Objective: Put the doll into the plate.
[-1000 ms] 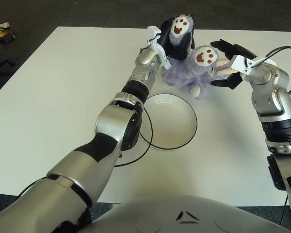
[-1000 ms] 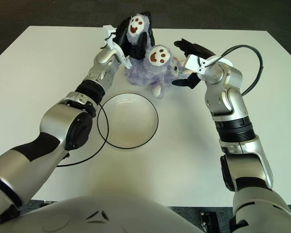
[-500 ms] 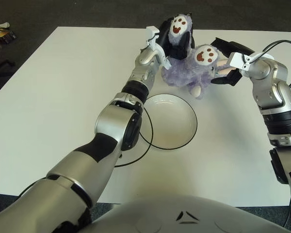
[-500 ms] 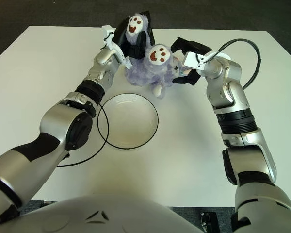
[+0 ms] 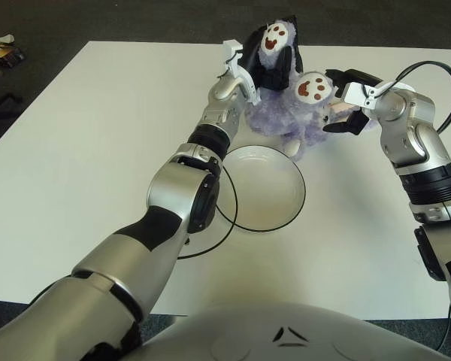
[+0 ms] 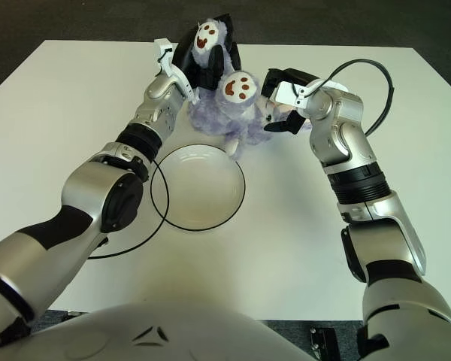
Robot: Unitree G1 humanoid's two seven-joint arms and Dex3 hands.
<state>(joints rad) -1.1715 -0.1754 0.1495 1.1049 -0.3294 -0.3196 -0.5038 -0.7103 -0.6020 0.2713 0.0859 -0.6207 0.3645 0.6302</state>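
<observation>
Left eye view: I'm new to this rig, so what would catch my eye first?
The fluffy purple doll at the table's far side, paws up, with the left hand closed on it and the right hand closing from the other side. Just nearer sits the white plate, with nothing on it.

Count of items in view:

- Table point(image 5: 75, 150): one, white-topped.
- Plate point(image 5: 264, 186): one, white with a dark rim.
- Doll point(image 5: 289, 113): one, pale purple plush. Two of its paws are raised, each with a white pad bearing brown marks.
- Cable point(image 5: 210, 244): one thin black loop hanging from the left arm across the plate's edge.
- Robot hands: two, the left hand point(image 5: 252, 64) and the right hand point(image 5: 346, 101).
</observation>
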